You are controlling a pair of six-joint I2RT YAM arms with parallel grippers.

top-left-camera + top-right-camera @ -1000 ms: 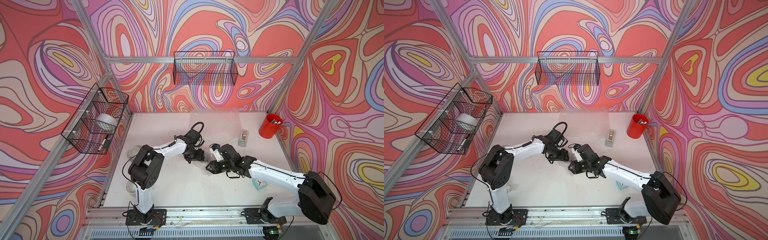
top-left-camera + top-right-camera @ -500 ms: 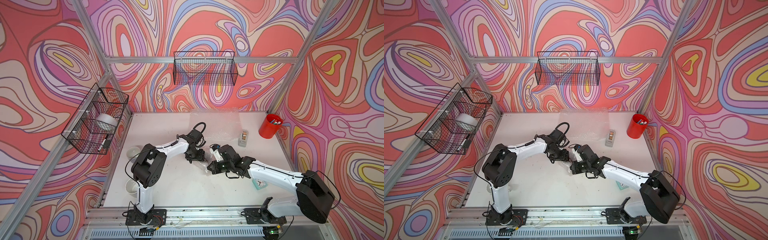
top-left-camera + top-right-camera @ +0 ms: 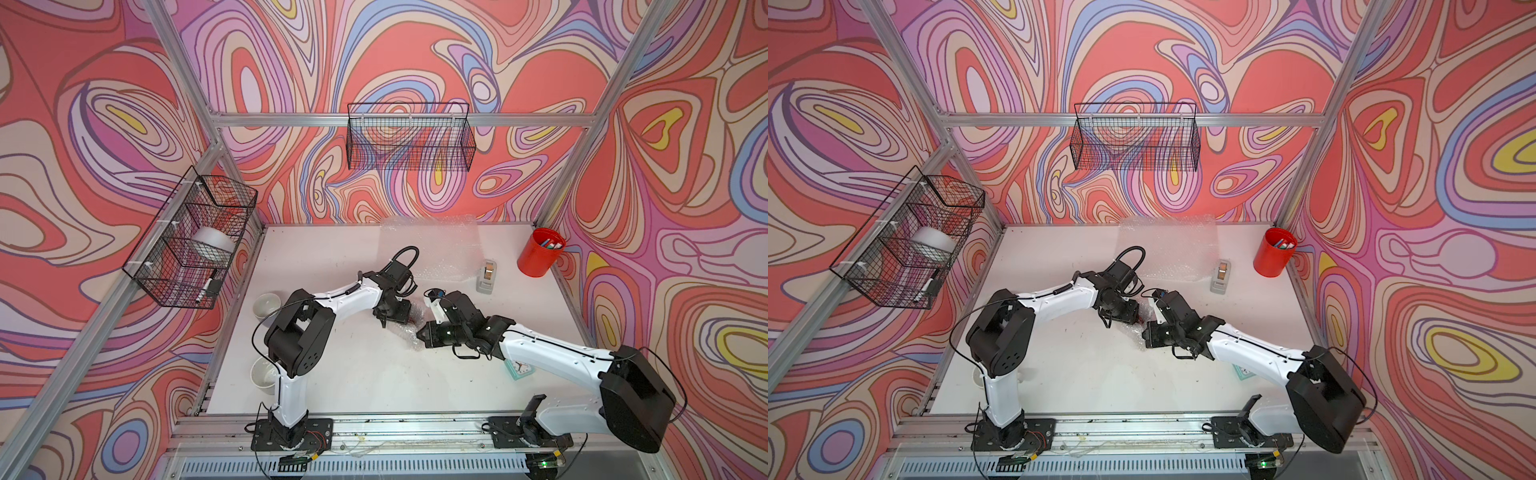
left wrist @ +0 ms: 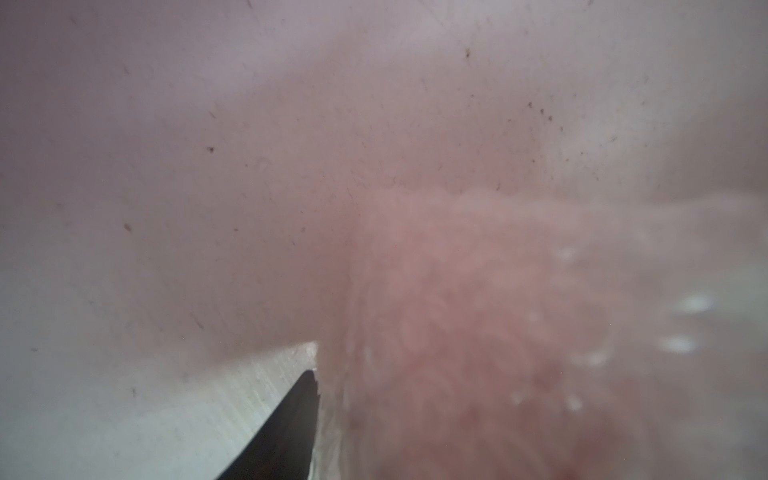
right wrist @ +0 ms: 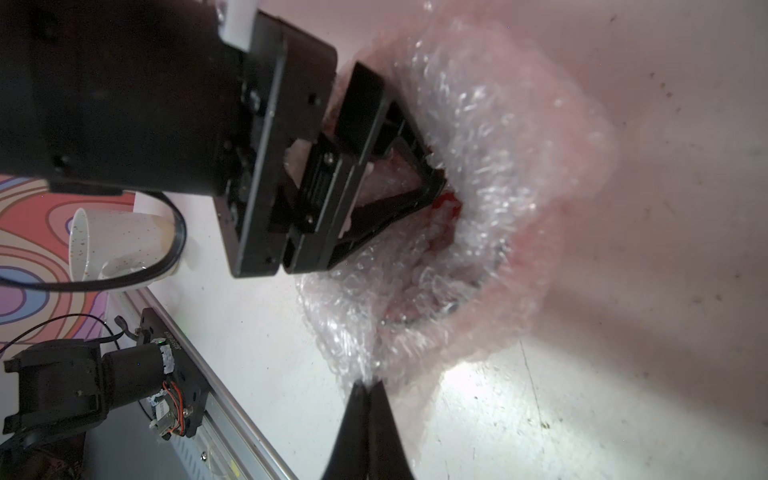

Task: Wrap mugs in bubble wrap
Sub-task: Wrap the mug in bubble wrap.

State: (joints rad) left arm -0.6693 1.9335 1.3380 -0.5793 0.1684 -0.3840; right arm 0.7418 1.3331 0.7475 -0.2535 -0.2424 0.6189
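Bubble wrap [image 5: 490, 174] lies bunched around the red mug [image 5: 446, 204] near the middle of the table [image 3: 353, 374], between the two arms. I read the right gripper [image 5: 366, 384] as closed, pinching an edge of the bubble wrap well above the tabletop. The left gripper [image 5: 436, 183] has its tips pressed into the bundle at the mug. Wrap covers them, so I cannot tell whether it grips, but its jaws are part open. A second sheet [image 3: 432, 245] lies at the back of the table.

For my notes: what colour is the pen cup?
Red; pen cup clearest in a top view.
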